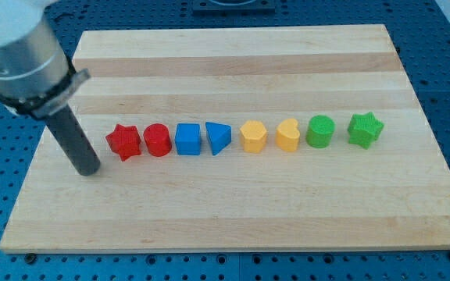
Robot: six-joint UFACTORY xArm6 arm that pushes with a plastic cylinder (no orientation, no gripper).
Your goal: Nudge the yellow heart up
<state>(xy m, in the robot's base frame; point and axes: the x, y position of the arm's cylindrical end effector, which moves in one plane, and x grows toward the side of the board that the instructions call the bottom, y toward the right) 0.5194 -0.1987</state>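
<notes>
Tip moving at the view's left of the row; yellow heart (287, 135) sitting untouched, sixth from the left.

Eight blocks are lining up across the middle of the wooden counter (241, 211), left to right: red star (123, 142); red cylinder (157, 140); blue cube (187, 139); blue triangle (217, 137); yellow hexagon (253, 136); the heart; green cylinder (320, 130); green star (365, 129); the heart is standing just beside the hexagon and the green cylinder, contact unclear; my tip (89, 169) is moving at the counter just left of the red star, not touching it, well apart from the heart; end effector is a bare rod, no jaws, holding nothing.
</notes>
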